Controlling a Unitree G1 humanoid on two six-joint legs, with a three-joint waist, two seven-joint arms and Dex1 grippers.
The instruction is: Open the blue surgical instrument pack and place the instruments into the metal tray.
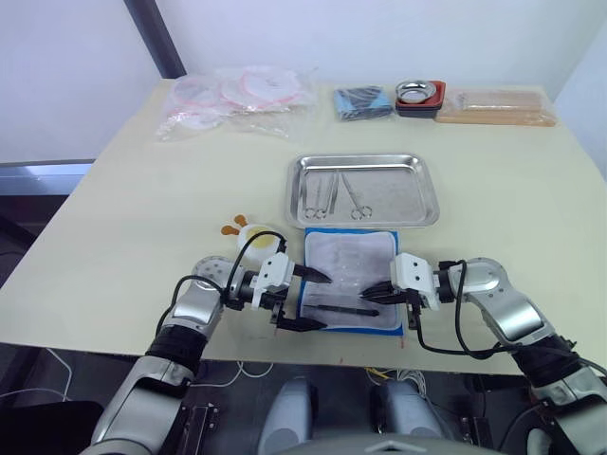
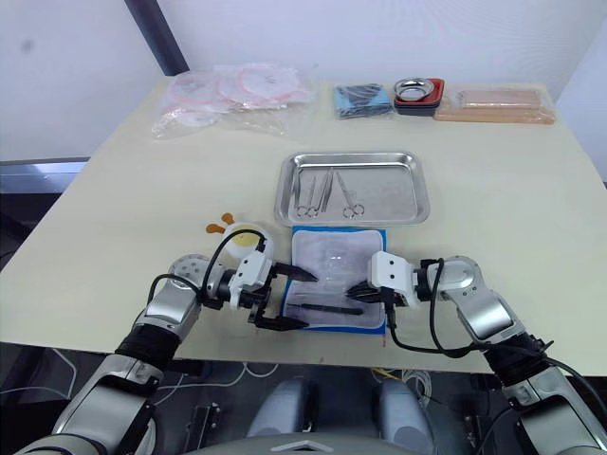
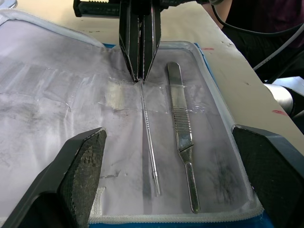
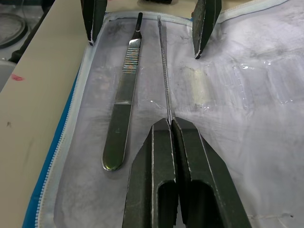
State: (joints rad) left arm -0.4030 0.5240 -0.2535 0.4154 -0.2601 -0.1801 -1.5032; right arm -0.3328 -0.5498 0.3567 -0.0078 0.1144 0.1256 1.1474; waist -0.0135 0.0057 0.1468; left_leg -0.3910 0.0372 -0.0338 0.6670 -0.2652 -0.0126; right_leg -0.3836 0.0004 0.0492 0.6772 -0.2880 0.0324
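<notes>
Pack [image 1: 349, 275] open on beige table [image 1: 142, 218], long axis toward tray [image 1: 363, 191]. Right gripper [image 4: 172, 124] pinching thin probe [image 4: 164, 66]; left gripper [image 3: 166, 156] spread wide.

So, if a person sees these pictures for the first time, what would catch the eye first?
Probably the opened blue surgical instrument pack at the table's near edge, where the right gripper pinches a thin probe beside a flat scalpel handle. The left gripper is open over the pack. Behind it, the metal tray already holds scissors.
</notes>
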